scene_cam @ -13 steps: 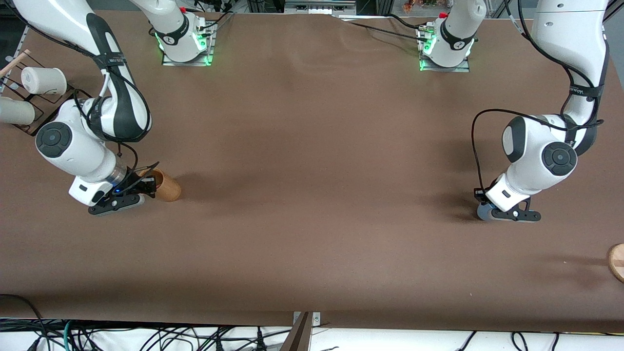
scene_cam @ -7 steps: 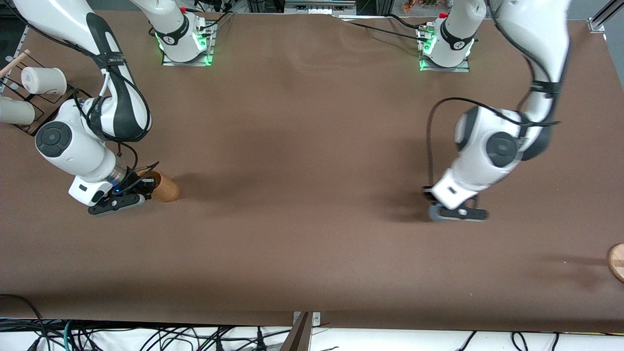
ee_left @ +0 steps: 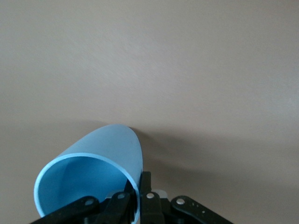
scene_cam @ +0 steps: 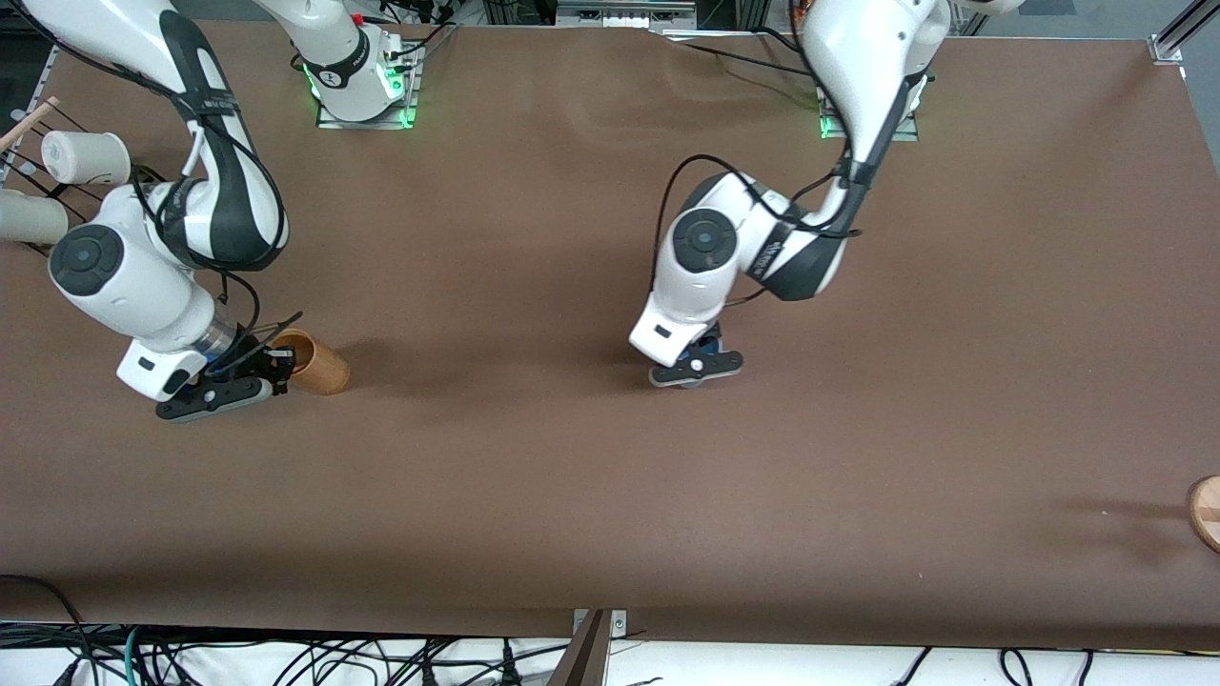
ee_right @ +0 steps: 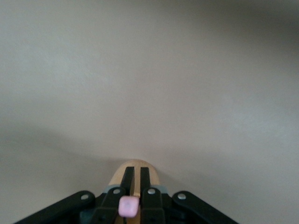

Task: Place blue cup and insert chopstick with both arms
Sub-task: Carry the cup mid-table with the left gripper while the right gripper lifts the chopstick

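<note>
My left gripper is over the middle of the table. In the left wrist view it is shut on the rim of the light-blue cup, one finger inside and one outside. In the front view the hand hides most of the cup. My right gripper is above the tan wooden cup, toward the right arm's end of the table. In the right wrist view it is shut on the pale-pink chopstick, seen end-on, with the tan cup just past the fingertips.
A wire rack with two white cups and a wooden stick stands at the right arm's end of the table. A round wooden piece lies at the left arm's end, nearer the front camera.
My left arm has swung with the blue cup from the left arm's end of the table to the middle. My right gripper has closed and risen slightly.
</note>
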`<state>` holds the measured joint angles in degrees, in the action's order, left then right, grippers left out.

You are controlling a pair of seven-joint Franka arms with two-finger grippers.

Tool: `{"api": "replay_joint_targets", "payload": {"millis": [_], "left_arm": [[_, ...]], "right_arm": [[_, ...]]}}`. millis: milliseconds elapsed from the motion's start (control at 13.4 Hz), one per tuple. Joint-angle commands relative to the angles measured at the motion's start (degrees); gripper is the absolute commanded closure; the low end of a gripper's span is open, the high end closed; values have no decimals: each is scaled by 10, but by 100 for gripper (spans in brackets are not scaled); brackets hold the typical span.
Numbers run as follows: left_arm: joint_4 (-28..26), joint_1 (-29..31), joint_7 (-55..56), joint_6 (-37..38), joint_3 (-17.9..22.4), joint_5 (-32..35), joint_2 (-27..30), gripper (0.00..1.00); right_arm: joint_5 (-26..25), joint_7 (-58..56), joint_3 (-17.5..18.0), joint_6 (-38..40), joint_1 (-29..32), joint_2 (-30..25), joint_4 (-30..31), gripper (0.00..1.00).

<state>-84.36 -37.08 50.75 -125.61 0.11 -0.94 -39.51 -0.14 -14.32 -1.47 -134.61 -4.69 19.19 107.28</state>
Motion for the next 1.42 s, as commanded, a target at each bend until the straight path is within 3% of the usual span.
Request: {"api": "replay_joint_targets", "payload": {"millis": [0,374,523,598,971,1046,1121,1345], "left_arm": [[55,-10,45,25,11,-7,-40,100],[57,-6,45,19,23,-9,-53,100],[61,-4,44,19,24,-9,-53,85],[63,-4,44,19,24,-9,-53,84],[67,-4,43,19,27,-20,-52,33],[67,-4,44,19,27,-21,-50,11],[67,-3,43,22,27,-25,-46,0],[69,1,8,79,36,-60,-5,0]], "right_arm": [[4,-11,11,71,1,-41,-34,100],[4,-7,45,180,1,-77,-97,100],[1,-4,66,201,2,-83,-114,100],[0,-3,74,208,2,-83,-123,100],[-8,130,126,208,-19,-77,-130,100],[-15,167,127,206,-41,-76,-130,100],[-21,202,127,205,-62,-72,-130,100],[-23,306,128,188,-104,-60,-130,100]]}}
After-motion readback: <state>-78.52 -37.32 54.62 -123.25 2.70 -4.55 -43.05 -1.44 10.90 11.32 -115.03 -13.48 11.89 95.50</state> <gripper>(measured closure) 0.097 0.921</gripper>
